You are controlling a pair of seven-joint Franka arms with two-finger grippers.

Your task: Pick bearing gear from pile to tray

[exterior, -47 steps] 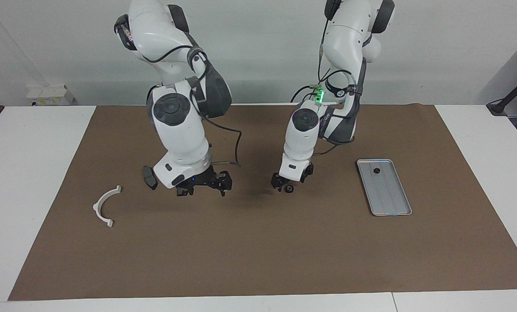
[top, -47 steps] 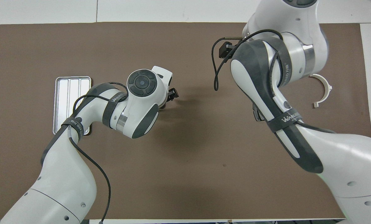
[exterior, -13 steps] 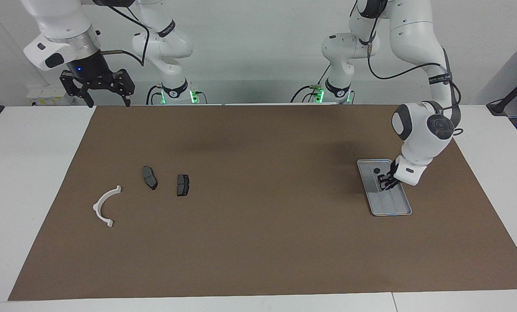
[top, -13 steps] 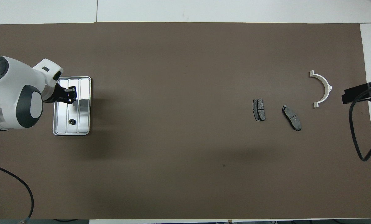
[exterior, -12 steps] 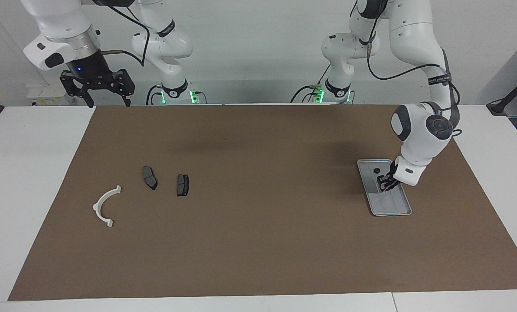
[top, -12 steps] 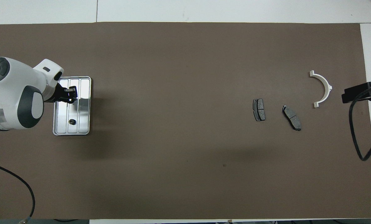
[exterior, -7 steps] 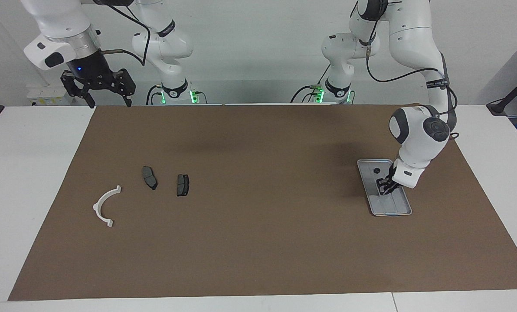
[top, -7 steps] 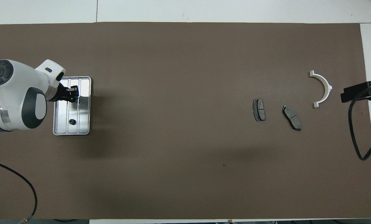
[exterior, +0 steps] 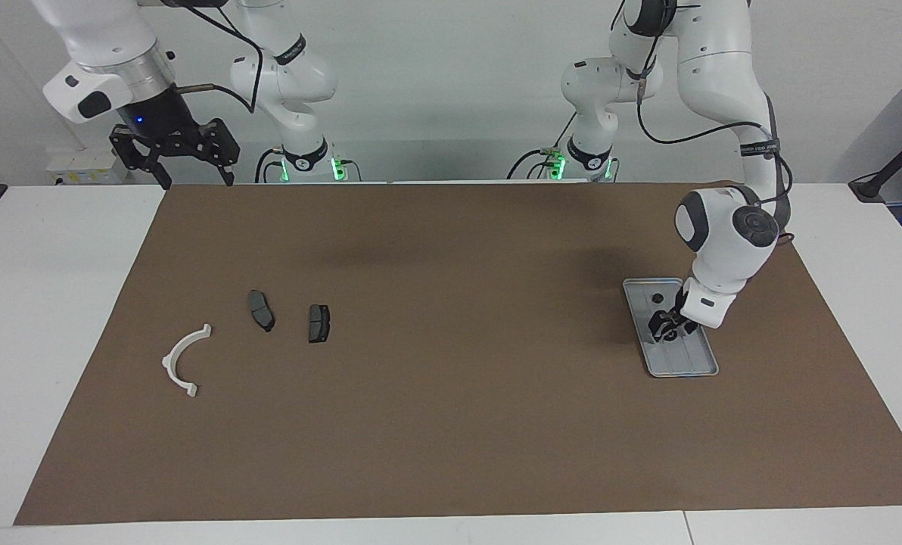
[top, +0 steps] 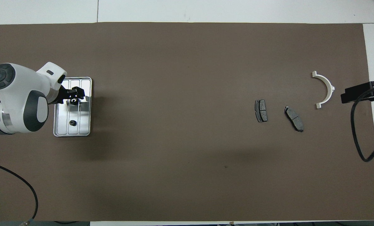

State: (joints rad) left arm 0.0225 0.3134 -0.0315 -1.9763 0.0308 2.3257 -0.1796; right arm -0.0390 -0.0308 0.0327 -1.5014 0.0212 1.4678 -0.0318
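The silver tray (exterior: 704, 370) lies on the brown mat at the left arm's end and also shows in the overhead view (top: 86, 85). One black gear (exterior: 657, 298) lies in it at the end nearer the robots (top: 71, 123). My left gripper (exterior: 667, 328) is low over the tray's middle (top: 73, 95), fingers spread, with a second gear (top: 73, 101) in the tray just below them. The pile at the right arm's end holds a white half-ring bracket (exterior: 168, 362) and two brake pads (exterior: 261, 309) (exterior: 318, 323). My right gripper (exterior: 175, 160) waits raised and open.
The brown mat (exterior: 451, 424) covers most of the white table. In the overhead view the bracket (top: 330, 88) and the pads (top: 261, 110) (top: 294, 118) lie close to the right gripper's body (top: 358, 93). A black cable hangs there.
The left arm carried a gear from the middle of the mat to the tray and lowered it. Its fingers were together about two seconds ago and are now spread. The right arm withdrew and rose.
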